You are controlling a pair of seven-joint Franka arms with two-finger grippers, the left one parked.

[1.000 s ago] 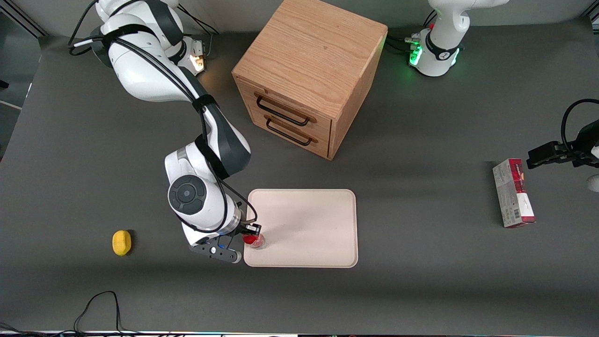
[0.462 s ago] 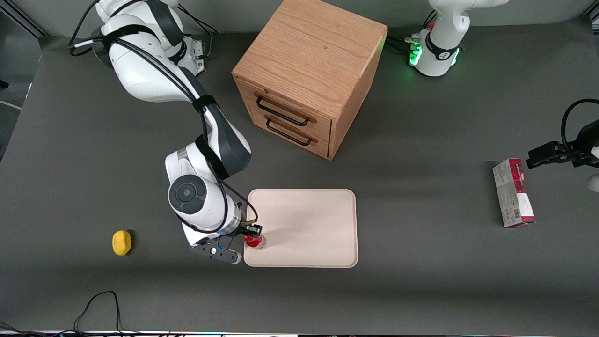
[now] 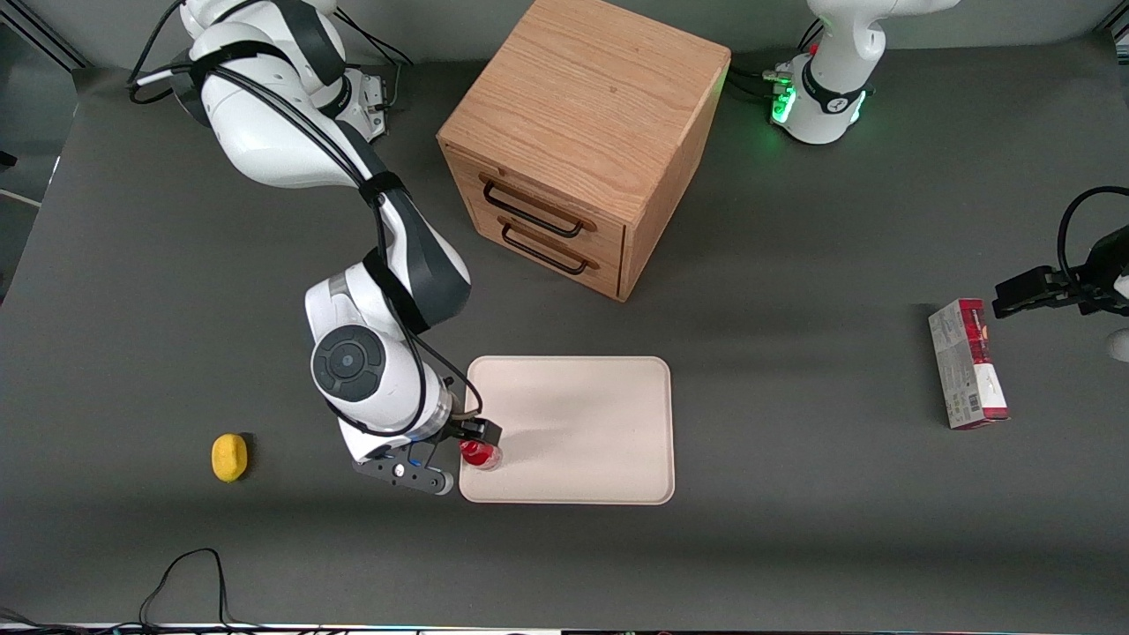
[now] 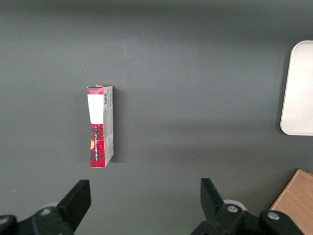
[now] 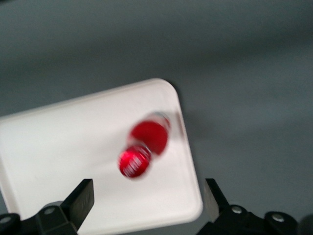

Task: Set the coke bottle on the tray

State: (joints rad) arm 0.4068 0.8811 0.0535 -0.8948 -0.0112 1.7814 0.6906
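Coke bottle (image 3: 481,454) stands upright on tray (image 3: 582,406), near corner closest to working arm. Tool (image 5: 146,208) above bottle, fingers (image 5: 83,198) spread wide, holding nothing.

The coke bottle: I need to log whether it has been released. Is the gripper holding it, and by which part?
Nothing is held. The coke bottle stands on the tray, clear of the open gripper above it.
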